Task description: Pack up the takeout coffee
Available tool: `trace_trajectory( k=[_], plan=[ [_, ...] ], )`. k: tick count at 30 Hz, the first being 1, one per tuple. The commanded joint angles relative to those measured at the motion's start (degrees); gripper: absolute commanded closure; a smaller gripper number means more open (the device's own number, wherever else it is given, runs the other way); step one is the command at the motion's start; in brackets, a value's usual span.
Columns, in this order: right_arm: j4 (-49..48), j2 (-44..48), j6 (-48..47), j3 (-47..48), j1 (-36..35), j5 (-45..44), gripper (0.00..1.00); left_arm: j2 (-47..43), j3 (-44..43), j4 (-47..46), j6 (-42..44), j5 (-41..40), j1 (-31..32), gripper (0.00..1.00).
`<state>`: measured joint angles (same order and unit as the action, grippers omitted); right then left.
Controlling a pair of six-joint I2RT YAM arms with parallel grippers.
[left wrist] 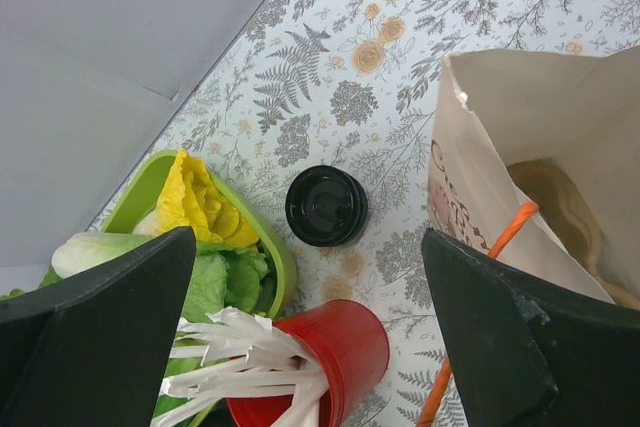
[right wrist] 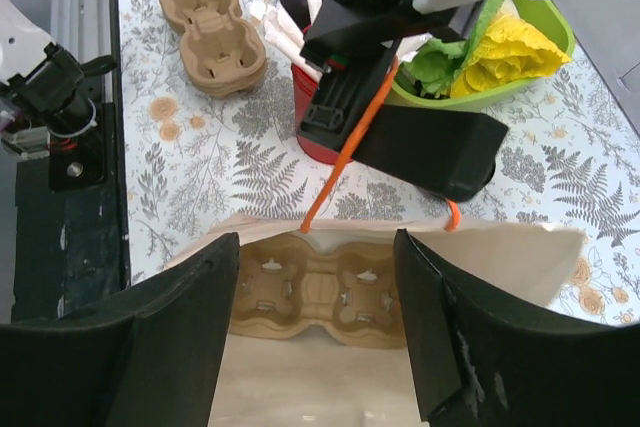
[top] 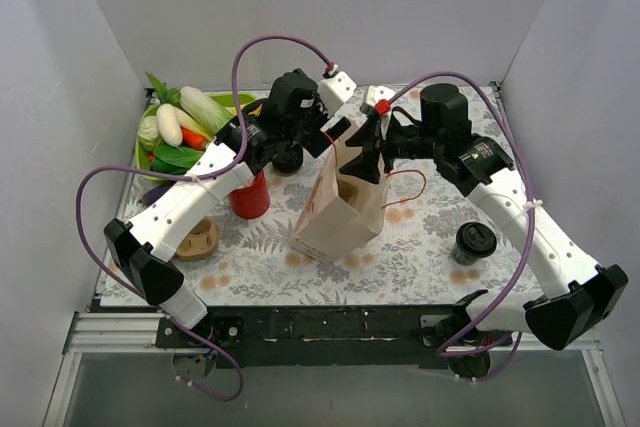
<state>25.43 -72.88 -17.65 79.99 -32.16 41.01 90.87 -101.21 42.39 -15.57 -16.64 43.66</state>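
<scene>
**Carrier in the bag, coffee waiting on the bench**

The coffee cup [top: 475,242], black with what looks like a black lid, stands on the bench [top: 420,257] at about 4 o'clock from the paper bag [top: 340,202], well apart from it. Nothing holds it.

The right fingers [right wrist: 470,337] are apart over the bag's mouth with nothing between them. A cardboard cup carrier [right wrist: 320,292] lies flat on the bag's floor below. The left fingers [left wrist: 100,317] are spread wide and empty at the bag's 11 o'clock. Under them sits a round black lid [left wrist: 326,206]; I cannot tell whether a cup stands beneath it.

The right arm looks best placed for the fetch. It should rise straight out of the mouth and take the cup by its wall, below the lid. Then it should carry the cup upright and lower it into one carrier well. The orange handle [left wrist: 510,227] could snag, and the left fingers might steady the rim.

Red script runs down the bag's side [left wrist: 452,197], but too little shows to read it. No label shows on the cup.
</scene>
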Motion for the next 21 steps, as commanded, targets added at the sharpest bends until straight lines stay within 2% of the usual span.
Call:
trace_trajectory(
  k=[1,6,8,9,10,11,12,16,21],
  plan=[
    [-7.75,0.02,5.85,-1.58,-1.5,-2.43,0.32,-3.16,-0.83,-3.72,-2.18,-0.05,0.2,0.02],
    [-11.97,-2.35,11.31,-2.2,-2.2,-2.52,0.36,-3.16,-1.36,-3.72,-2.09,-0.67,0.2,0.02],
    [-13.65,-3.75,13.42,-1.68,-2.55,-3.13,0.41,-3.33,-1.18,-3.81,-2.01,-0.76,0.29,0.02],
    [-14.35,-4.28,14.04,-1.07,-2.55,-2.96,0.5,-3.33,-1.18,-3.81,-2.01,-0.93,0.29,0.02],
    [-14.88,-4.63,14.39,-0.54,-2.55,-2.61,0.65,-3.42,-0.66,-3.81,-1.92,-1.11,0.29,0.02],
    [-14.54,-5.51,14.22,0.08,-2.64,-3.13,0.86,-3.59,-0.4,-4.07,-1.74,-1.28,0.29,0.02],
    [-14.01,-5.78,13.87,0.95,-2.73,-4.18,0.98,-3.94,0.04,-4.42,-1.39,-1.37,0.29,0.02],
    [-11.46,-5.17,12.02,3.77,-1.94,-7.0,0.99,-7.63,5.74,-7.66,3.61,-1.73,0.29,0.02],
    [-11.72,-4.02,12.99,3.95,-1.15,-5.07,0.99,-14.66,18.84,-13.99,12.22,3.28,0.46,0.02]
  ],
)
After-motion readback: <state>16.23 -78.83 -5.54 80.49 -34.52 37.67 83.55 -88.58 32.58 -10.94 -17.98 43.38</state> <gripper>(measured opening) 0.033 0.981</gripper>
